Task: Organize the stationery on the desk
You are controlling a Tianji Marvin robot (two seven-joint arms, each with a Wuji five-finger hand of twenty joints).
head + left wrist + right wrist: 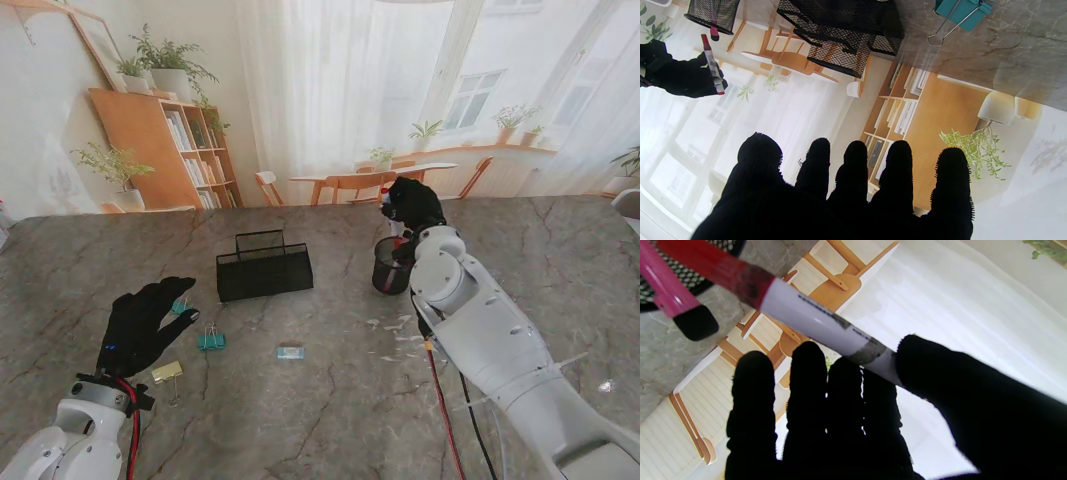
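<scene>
Above the pen cup, right robot hand: the right robot hand (412,203) is clamped on a marker (813,318), thumb on one side and fingers (845,400) on the other, the red-capped end pointing toward the desk.
Marker against the cup: in the left wrist view the marker (712,65) hangs just over the rim of the round mesh pen cup (391,266), not yet inside; a pink pen (665,286) already stands in the cup.
Step in hand: by my reading, dropping the marker into the pen cup, with the carry finished and the release still to come.
Next move calls for: lining the capped end over the cup mouth, clear of the pink pen, lowering a little, then parting thumb and fingers so it slides in upright.
Left robot hand: the left robot hand (140,325) hovers over the near-left desk (330,400) with fingers spread and nothing in it.
Things beside it: a teal binder clip (211,340) lies just to its right, a gold clip (167,372) nearer to me, touching neither.
Farther out: a black mesh tray (264,268) sits mid-desk, a small blue item (290,352) nearer to me from it, too small to name.
</scene>
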